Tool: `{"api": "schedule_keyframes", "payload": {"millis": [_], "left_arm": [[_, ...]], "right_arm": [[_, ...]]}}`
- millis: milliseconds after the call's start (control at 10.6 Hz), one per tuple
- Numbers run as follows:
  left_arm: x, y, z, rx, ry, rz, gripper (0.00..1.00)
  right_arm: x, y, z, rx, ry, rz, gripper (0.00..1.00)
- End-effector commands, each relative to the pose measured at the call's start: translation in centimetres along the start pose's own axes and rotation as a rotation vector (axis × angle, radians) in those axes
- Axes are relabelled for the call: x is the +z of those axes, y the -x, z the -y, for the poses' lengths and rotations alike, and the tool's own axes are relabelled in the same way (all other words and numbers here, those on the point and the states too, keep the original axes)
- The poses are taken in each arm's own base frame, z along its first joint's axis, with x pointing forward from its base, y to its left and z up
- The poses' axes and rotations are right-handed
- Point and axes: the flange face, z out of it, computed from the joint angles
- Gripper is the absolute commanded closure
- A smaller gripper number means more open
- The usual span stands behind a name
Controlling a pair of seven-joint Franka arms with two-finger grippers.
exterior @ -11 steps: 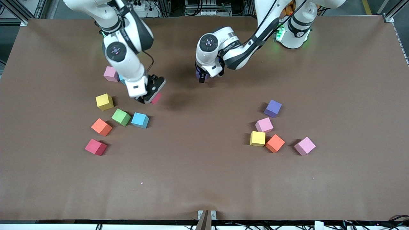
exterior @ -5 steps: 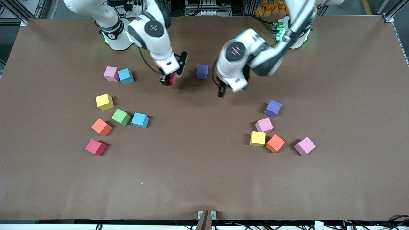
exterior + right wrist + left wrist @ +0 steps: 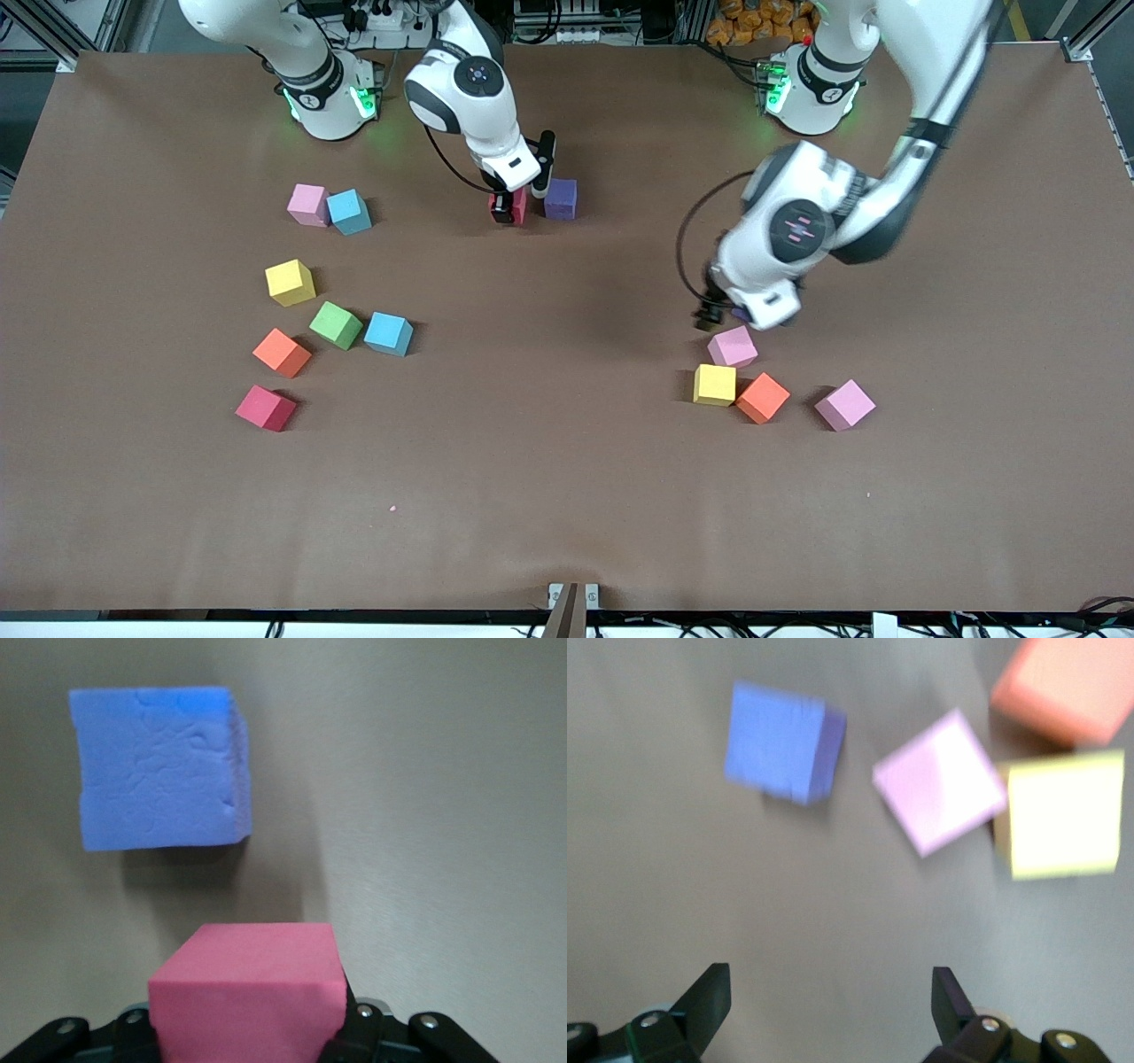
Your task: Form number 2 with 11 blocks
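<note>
My right gripper [image 3: 518,204] [image 3: 248,1019] is shut on a red block [image 3: 510,209] [image 3: 248,988], low over the table right beside a purple block [image 3: 560,198] [image 3: 159,766] with a small gap between them. My left gripper [image 3: 722,317] [image 3: 830,1001] hangs open and empty over a second purple block [image 3: 780,742], which the hand mostly hides in the front view. Next to that lie a pink block [image 3: 733,346] [image 3: 939,780], a yellow block [image 3: 714,385] [image 3: 1063,813] and an orange block [image 3: 762,397] [image 3: 1067,687]. No number 2 shows.
Another pink block [image 3: 844,404] lies toward the left arm's end. Toward the right arm's end lie a pink [image 3: 308,204], blue [image 3: 349,212], yellow [image 3: 290,282], green [image 3: 335,324], second blue [image 3: 389,333], orange [image 3: 282,353] and red block [image 3: 265,408].
The right gripper carried the red block from over the right arm's cluster to beside the purple block. The left gripper left that purple block and swung over the cluster at the left arm's end.
</note>
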Motion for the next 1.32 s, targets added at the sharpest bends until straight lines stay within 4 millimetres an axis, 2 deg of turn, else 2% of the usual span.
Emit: {"api": "schedule_keyframes", "payload": {"millis": [0,95,378,473,568,662,946,1230], "left_arm": [[-1.8,-5.6,0.5,-0.056,-0.026,-0.027,0.00],[-1.7,-7.9,0.8,-0.087,-0.035,-0.024,0.00],[0.9,-8.5,2.9,0.039,-0.096,-0.064,0.00],[1.2,-9.9,3.0,0.050,-0.105,-0.055,0.00],[2.6,-10.2,3.7,0.091,-0.127,-0.053,0.00],[3.0,-10.5,3.7,0.092,-0.109,-0.049,0.00],[4.4,-10.2,3.4,0.104,-0.086,-0.036,0.00],[6.4,-10.2,3.3,0.129,-0.091,-0.044,0.00]], "right_arm": [[0.5,-0.8,0.1,0.001,0.008,-0.005,0.53],[0.8,-0.9,0.2,0.001,0.004,-0.002,0.53],[1.9,-1.9,1.1,-0.011,-0.011,0.000,0.54],[1.8,-2.2,1.1,-0.001,-0.010,-0.004,0.55],[1.8,-2.3,1.4,0.017,-0.012,-0.005,0.55],[2.0,-2.8,2.1,0.019,-0.019,-0.005,0.55],[2.5,-3.8,2.4,0.017,-0.025,-0.008,0.55],[2.6,-3.9,2.6,0.012,-0.026,-0.007,0.55]]}}
